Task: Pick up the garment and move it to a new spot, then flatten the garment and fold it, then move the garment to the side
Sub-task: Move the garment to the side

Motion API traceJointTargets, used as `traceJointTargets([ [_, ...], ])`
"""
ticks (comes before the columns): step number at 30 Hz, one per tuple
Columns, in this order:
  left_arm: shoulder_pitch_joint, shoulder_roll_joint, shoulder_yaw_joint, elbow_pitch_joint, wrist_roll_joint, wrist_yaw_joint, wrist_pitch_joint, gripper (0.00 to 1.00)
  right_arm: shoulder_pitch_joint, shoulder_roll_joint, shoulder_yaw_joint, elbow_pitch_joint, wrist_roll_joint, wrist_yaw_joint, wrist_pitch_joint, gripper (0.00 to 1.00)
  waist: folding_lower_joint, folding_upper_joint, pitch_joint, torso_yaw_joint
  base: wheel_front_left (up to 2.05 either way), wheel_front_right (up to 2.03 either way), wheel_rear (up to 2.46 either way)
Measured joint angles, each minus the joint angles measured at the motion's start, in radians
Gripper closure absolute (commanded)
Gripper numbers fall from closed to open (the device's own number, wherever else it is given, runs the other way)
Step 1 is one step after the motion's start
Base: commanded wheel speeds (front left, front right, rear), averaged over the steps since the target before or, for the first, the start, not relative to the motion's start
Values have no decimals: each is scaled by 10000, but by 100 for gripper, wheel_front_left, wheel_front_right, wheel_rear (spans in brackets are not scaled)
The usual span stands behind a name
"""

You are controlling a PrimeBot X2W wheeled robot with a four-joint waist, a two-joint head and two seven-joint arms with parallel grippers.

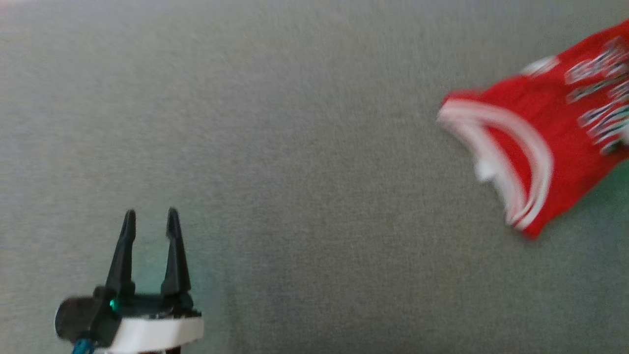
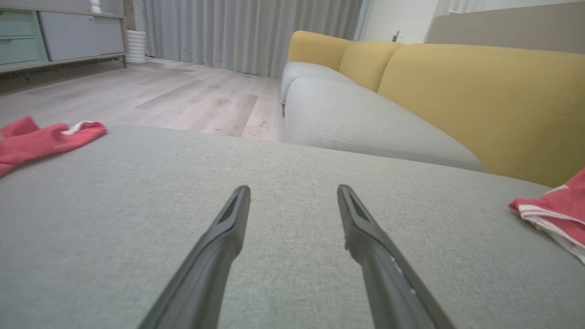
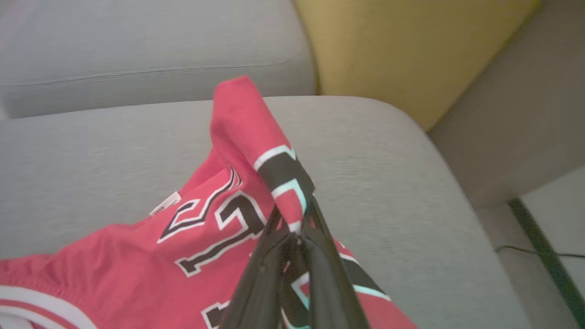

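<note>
Garment: a red sports jersey with white striped trim and black-and-white printed numbers point(image 1: 555, 132) lies crumpled on the right part of the grey woven-fabric sofa cushion point(image 1: 295, 147), close to its edge.
Right pincer: the right pincer point(image 3: 295, 219) has its two dark fingers together, clamped on a raised fold of the jersey at the printed area. The rest of the cloth lies on the cushion.
Left pincer: the left pincer point(image 1: 150, 214) has its fingers apart and holds nothing. It is over bare cushion, well apart from the jersey.
Step in hand: I judge the pick-up is at its start. Moving, flattening and folding are not yet done.
Risk, slipping: the grip takes only a narrow fold, so the hanging weight of the cloth may pull it out.
Risk, falling: the jersey is near the cushion edge, and a dragging move could push it onto the pale floor point(image 3: 562, 201).
Risk, bunching: held at one middle point, the jersey will probably hang in a bundle, which makes flattening harder.
Risk, confusion: another red cloth point(image 2: 41, 137) lies at the far edge. I cannot tell if it is a separate piece.
</note>
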Motion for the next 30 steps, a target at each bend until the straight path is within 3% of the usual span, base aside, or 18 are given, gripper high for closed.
traceJointTargets([
  [6,-389,-10,90,-6,341,-94,0,0,-996,-353,-1432,393,-1802,0,-36,100,1,0,1043,-329,0,0,0],
  [12,-402,-10,261,-21,447,-182,0,0,-1145,-311,-2518,-332,-4023,0,121,100,-2,0,1342,-756,0,0,0],
  [19,-344,-10,259,-27,533,-259,0,0,-1011,111,-2704,-832,-4993,0,184,100,-3,0,1115,-961,0,0,0],
  [20,-344,-10,253,-23,533,-259,0,0,-945,230,-2700,-917,-4997,0,40,57,-3,0,1073,-975,0,0,0],
  [21,-344,-10,253,-23,533,-259,0,0,-945,230,-2700,-917,-4997,0,40,0,-3,0,1073,-975,0,0,0],
  [30,-219,-10,267,29,464,-257,0,0,-326,1166,-1914,-2830,-5465,0,-2458,0,-4,0,536,-998,0,0,0],
])
